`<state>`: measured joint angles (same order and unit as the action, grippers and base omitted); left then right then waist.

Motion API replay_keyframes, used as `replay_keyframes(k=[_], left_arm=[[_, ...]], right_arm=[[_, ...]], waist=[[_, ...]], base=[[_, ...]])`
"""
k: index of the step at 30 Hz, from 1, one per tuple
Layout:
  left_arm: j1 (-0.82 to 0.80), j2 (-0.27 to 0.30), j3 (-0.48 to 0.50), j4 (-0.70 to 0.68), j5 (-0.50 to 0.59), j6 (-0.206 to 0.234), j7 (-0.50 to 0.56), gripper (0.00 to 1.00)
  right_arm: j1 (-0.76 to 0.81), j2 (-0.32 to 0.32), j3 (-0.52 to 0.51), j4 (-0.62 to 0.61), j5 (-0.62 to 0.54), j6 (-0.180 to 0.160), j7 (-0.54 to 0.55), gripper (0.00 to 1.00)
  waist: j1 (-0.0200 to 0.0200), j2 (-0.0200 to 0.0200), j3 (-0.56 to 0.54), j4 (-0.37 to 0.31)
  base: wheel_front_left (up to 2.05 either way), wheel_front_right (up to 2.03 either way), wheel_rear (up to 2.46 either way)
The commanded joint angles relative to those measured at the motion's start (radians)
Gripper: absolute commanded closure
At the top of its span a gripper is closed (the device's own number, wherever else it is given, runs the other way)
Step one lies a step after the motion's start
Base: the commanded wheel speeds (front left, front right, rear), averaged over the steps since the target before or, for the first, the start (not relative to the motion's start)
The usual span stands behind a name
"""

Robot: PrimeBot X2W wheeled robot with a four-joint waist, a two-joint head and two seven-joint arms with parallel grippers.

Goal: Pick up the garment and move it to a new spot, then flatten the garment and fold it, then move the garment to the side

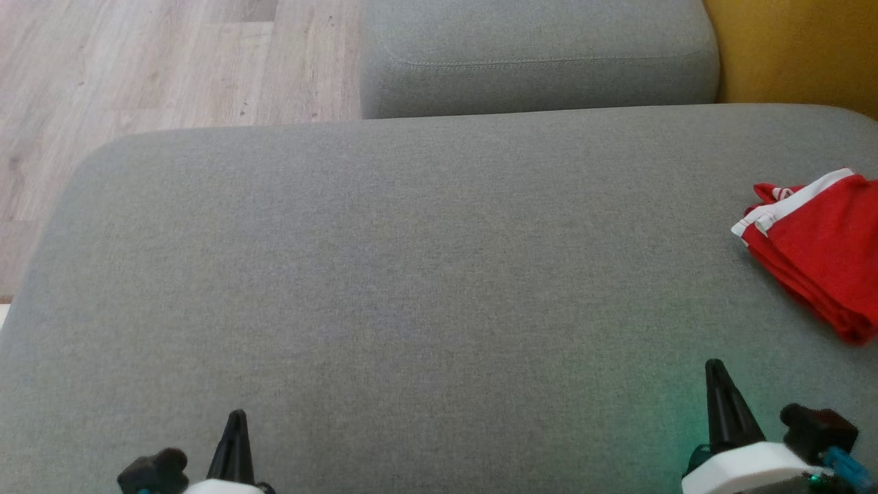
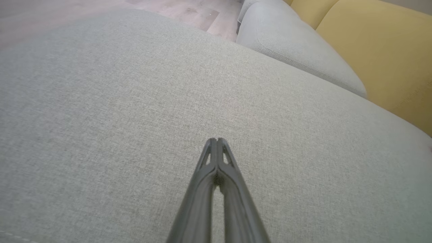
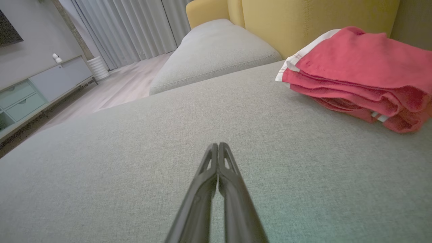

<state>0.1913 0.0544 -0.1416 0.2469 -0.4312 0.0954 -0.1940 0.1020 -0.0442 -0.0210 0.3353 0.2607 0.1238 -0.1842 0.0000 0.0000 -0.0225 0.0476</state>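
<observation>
Lying folded on cushion [image 1: 411,274], garment [image 1: 816,254], right wrist view adds curtains [image 3: 135,27], both jaws closed, empty

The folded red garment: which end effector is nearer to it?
Right. The right end effector lies front-left of the red garment; the left end effector is far leftward across the grey cushion.

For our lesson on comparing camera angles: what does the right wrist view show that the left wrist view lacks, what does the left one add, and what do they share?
Right wrist view's own: the folded red garment lying untouched at the right, pale curtains, a cabinet with drawers, and the shut right gripper. Left wrist view's own: the shut left gripper, holding nothing. Shared: the large grey seat cushion, the smaller grey cushion beyond it, the yellow backrest and the wooden floor.
</observation>
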Motion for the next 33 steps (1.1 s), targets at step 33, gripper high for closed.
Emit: replay_keyframes(k=[33], left_arm=[[-0.122, 0.021, 0.074, -0.022, -0.401, -0.076, 0.08, 1.0]], right_arm=[[-0.104, -0.003, -0.033, -0.055, 0.439, 0.003, 0.098, 1.0]], waist=[[0.0, 0.0, 0.008, -0.015]], base=[[0.0, 0.0, 0.0]])
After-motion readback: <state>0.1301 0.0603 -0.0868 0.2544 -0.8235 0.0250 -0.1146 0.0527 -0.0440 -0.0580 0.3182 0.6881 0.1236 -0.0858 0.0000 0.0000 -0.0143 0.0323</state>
